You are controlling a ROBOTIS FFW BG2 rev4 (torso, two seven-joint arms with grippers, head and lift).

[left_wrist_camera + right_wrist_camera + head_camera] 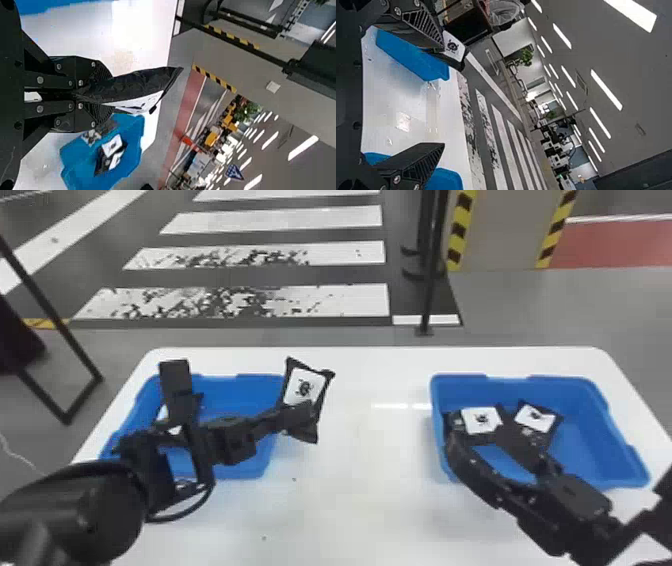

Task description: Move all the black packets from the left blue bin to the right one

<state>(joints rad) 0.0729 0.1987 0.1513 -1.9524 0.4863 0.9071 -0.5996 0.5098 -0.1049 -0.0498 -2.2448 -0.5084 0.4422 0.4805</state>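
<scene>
Transfer step: my left gripper (102, 94) clasps a black packet (306, 386) near the left bin (237, 389), while my right gripper (442, 95) stands spread at the right bin (586, 435), where the held one should next be carried and released.

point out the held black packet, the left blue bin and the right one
Held black packet (303, 386): head view, its white label
Left blue bin (240, 388): head view, inner far wall
Right blue bin (575, 389): head view, inner far wall

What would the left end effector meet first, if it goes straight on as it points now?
Past the packet it holds, the way over the table looks free as far as the left wrist view shows, though depth is unclear.
</scene>
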